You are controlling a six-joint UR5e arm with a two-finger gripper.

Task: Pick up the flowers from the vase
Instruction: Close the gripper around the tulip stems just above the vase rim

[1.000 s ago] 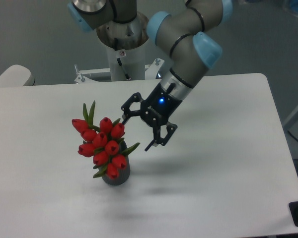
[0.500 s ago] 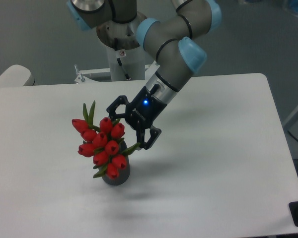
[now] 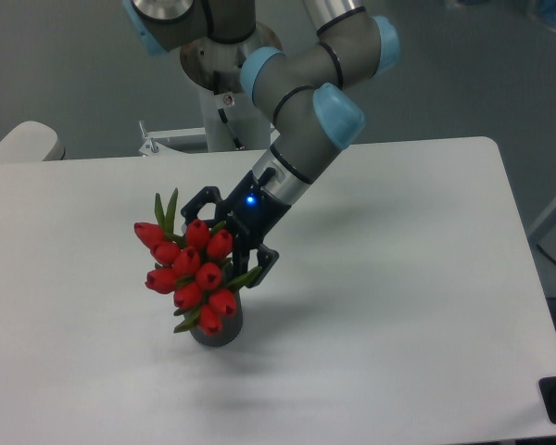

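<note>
A white table (image 3: 398,306) fills most of the view, and the grey arm (image 3: 301,120) with pale blue joint caps reaches down over it from a pedestal at the back edge. The flowers (image 3: 190,269), a tight bunch of red tulip buds with green pointed leaves, stand in the vase (image 3: 218,329), a small dark grey cylinder set left of the table's middle; the bunch leans to the left. The black gripper (image 3: 230,232) sits against the bunch's upper right side with its fingers spread apart, one finger (image 3: 196,199) above the top buds and the other beside a leaf on the right. A small blue light glows on its body. No writing or labels can be read anywhere.
</note>
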